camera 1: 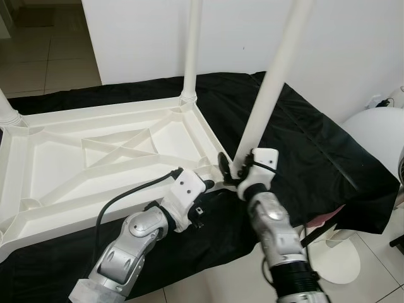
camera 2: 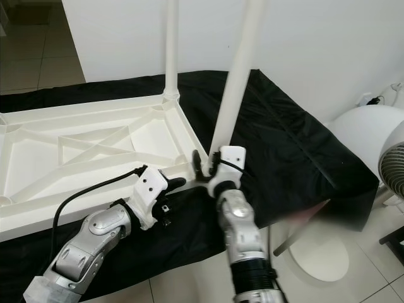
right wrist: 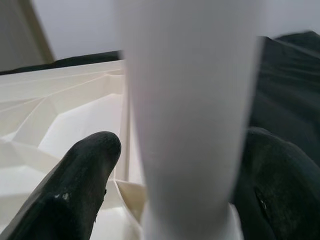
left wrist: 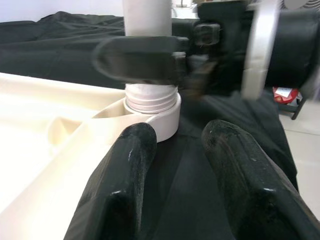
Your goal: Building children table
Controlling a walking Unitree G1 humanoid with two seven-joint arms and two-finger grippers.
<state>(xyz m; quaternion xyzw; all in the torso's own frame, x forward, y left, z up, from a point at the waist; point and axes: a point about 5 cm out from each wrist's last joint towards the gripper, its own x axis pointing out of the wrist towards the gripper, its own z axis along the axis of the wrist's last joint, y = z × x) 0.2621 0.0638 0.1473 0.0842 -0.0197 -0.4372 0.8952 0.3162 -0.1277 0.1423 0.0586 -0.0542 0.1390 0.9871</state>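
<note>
An upturned white tabletop [camera 1: 95, 158] lies flat on a black cloth [camera 1: 315, 145] spread over a table, its ribbed underside facing up, off to the left of the right tool and just ahead of the left one. A white fan [camera 2: 372, 145] stands well off to the right of both.

Three legs show, counted: one standing in the far corner socket [camera 1: 191, 44], the base of one at the left edge [camera 1: 7, 113], and the near-corner leg [camera 1: 274, 76], which is the one being worked on. Its long axis runs upward and leans slightly away to the right, so it does not look square to the tabletop yet.

The right tool [camera 1: 232, 172] is open around the base of this leg: in the right wrist view a finger [right wrist: 75, 175] sits on each side of the white tube with the tube between them. The threaded collar of the leg [left wrist: 151, 97] sits in the corner socket [left wrist: 160, 120], directly below the fingers.

The left tool [left wrist: 175, 150] hovers just short of that socket, pointing at it, its two fingers a narrow gap apart and holding nothing. The right arm is the nearer one, already around the leg; the coming move likely turns on twisting the leg about its own long axis while straightening it.
</note>
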